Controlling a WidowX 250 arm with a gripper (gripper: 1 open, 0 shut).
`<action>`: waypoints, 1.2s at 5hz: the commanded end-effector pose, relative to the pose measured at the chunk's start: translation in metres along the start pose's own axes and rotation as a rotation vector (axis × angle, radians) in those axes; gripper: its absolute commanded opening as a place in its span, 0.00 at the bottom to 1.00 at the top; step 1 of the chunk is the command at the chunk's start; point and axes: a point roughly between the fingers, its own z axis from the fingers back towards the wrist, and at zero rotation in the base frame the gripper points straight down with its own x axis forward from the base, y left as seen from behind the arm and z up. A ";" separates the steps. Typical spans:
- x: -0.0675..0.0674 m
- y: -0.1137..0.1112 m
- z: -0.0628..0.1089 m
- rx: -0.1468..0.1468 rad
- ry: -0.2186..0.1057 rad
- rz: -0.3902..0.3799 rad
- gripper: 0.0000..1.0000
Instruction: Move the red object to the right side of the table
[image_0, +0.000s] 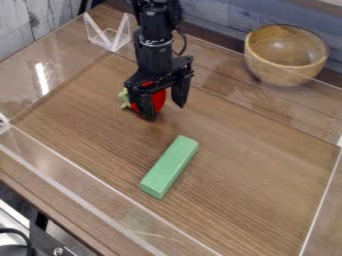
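A single raised camera looks down at an angle across the table (254, 170) from its near edge.

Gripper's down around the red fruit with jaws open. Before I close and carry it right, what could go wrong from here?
1. The red object is round, and the open gripper straddles it, so an off-centre close might squirt it sideways.
2. The wooden bowl stands at the back right; a low carry could clip its rim.
3. The green block lies in front of the fruit, so a dropped fruit may roll into it.
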 end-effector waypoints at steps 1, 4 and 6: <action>0.006 -0.011 0.014 -0.042 -0.049 0.003 1.00; 0.006 -0.015 0.014 -0.030 -0.080 0.029 1.00; 0.004 -0.018 0.014 -0.025 -0.103 0.040 1.00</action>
